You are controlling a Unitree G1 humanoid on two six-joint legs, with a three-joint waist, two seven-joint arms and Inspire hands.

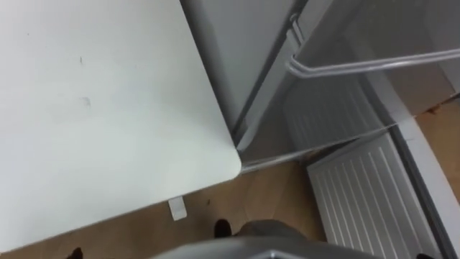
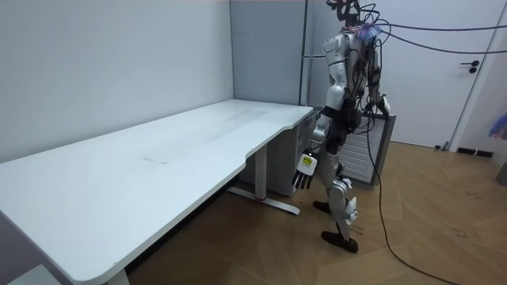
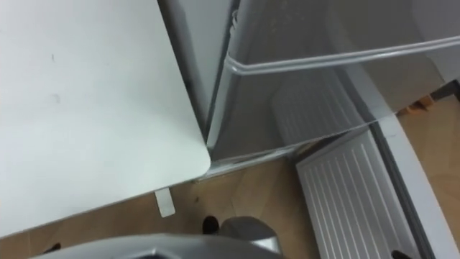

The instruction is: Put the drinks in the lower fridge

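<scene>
Collision is judged the chief risk from this stance. At the left, the flat white desk surface (image 1: pixel 100 108) ends in a rounded corner (image 1: pixel 231 162) close to where the robot stands, and that corner could be struck by a hip or forearm if a turn toward the fridge were made tightly. Just beyond the corner, the tall grey fridge (image 1: pixel 251 43) is seen, with a long pale bar handle (image 1: pixel 374 63) running across its front. Its lower door appears open, so the lower compartment would not have to be opened first, and a low bend would likely be needed there, by which balance could be upset. Further right, a white ribbed panel (image 1: pixel 366 194) stands on the wooden floor (image 1: pixel 273 194). It is placed just ahead of the robot, where it could be knocked by a forward step. No drink is held, and where the drinks are cannot be told, so the fridge may be reached with nothing to load. The left hand (image 2: pixel 303 168) hangs low beside the thigh, near the surface's end but apart from it and below its edge. The arm is let almost straight down, and the fingers are straight, pointed at the floor and clamped on nothing.
</scene>
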